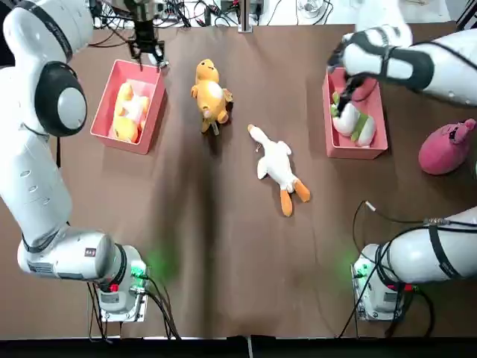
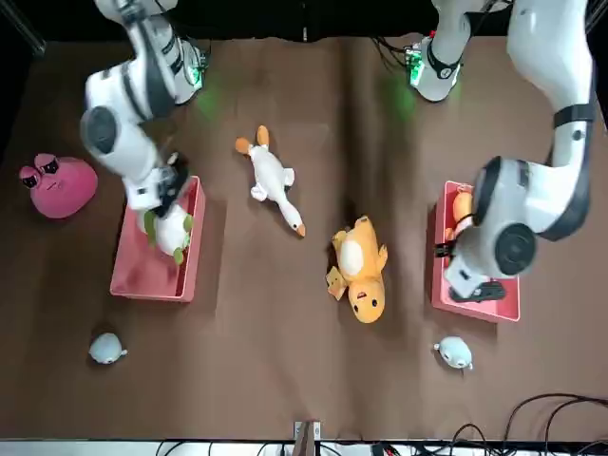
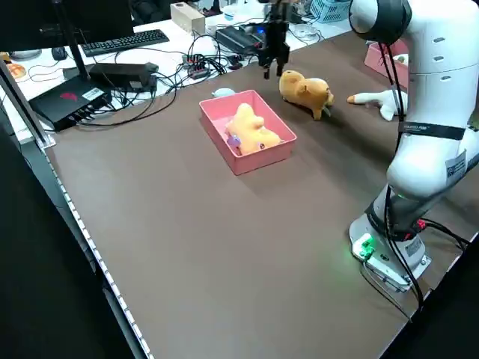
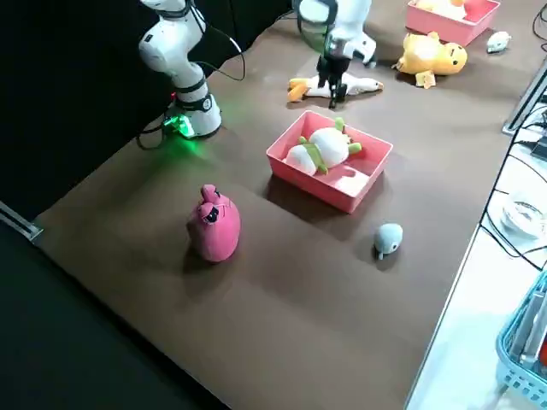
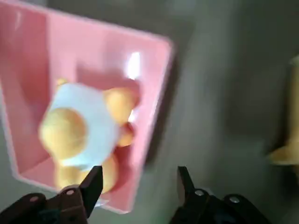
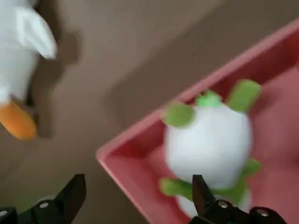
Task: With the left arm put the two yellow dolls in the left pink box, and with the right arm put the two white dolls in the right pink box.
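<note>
Hovering spread-fingered above filled boxes, left gripper [image 1: 149, 54] should descend squarely over the yellow doll [image 1: 210, 94] mid-desk, right gripper [image 1: 344, 88] likewise over the goose [image 1: 278, 167].

My left gripper [image 5: 138, 184] hangs open. A yellow doll [image 5: 81, 133] lies in the pink box [image 5: 156, 100], left of frame.

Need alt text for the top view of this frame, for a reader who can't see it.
One yellow doll lies in the left pink box and one white doll in the right pink box. A second yellow doll and a white goose doll lie on the table between them. The open left gripper and open right gripper hover at their boxes.
</note>
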You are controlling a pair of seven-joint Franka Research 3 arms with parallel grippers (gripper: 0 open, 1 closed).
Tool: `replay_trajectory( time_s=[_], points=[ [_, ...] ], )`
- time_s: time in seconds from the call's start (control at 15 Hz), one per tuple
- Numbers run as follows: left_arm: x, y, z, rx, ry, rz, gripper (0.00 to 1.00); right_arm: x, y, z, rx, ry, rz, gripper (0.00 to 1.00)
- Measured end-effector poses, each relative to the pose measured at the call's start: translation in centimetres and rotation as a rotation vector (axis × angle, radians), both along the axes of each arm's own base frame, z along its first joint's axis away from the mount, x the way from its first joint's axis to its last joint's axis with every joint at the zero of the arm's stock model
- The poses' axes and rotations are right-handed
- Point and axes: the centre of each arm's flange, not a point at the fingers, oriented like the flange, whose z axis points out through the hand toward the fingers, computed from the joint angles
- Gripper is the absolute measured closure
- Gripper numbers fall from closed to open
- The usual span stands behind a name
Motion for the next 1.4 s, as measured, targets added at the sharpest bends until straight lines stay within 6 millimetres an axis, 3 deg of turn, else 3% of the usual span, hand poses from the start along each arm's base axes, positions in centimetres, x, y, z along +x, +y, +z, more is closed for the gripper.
replay_trajectory(
  time_s=[0.2, 0.47, 0.6, 0.67, 0.87, 1.07, 1.2, 1.4],
  points=[
    [-0.1, -5.9, 0.4, -0.028, -0.115, 0.025, 0.27, -3.4, 9.1, 0.0, -0.030, -0.042, -0.079, 0.00],
    [0.7, -10.0, -2.2, -0.128, -0.200, 0.184, 0.27, -9.3, 18.9, -1.9, -0.006, -0.132, -0.211, 0.00],
    [1.0, -11.2, -3.8, -0.215, -0.177, 0.331, 0.27, -12.0, 22.2, -3.9, 0.004, -0.144, -0.250, 0.00],
    [0.9, -12.6, -4.8, -0.282, -0.147, 0.435, 0.27, -12.7, 23.2, -6.1, 0.015, -0.150, -0.263, 0.00],
    [0.4, -14.1, -6.4, -0.291, -0.120, 0.476, 0.27, -13.1, 23.3, -9.2, 0.040, -0.166, -0.297, 0.00],
    [0.8, -14.1, -8.0, -0.297, -0.130, 0.487, 0.27, -14.9, 25.3, -11.9, 0.061, -0.174, -0.312, 0.00],
    [0.9, -14.0, -9.1, -0.298, -0.130, 0.492, 0.27, -14.9, 25.3, -13.1, 0.059, -0.172, -0.315, 0.00],
    [1.0, -14.0, -9.5, -0.298, -0.130, 0.494, 0.27, -13.9, 24.3, -13.4, 0.049, -0.177, -0.339, 0.29]
  ],
)
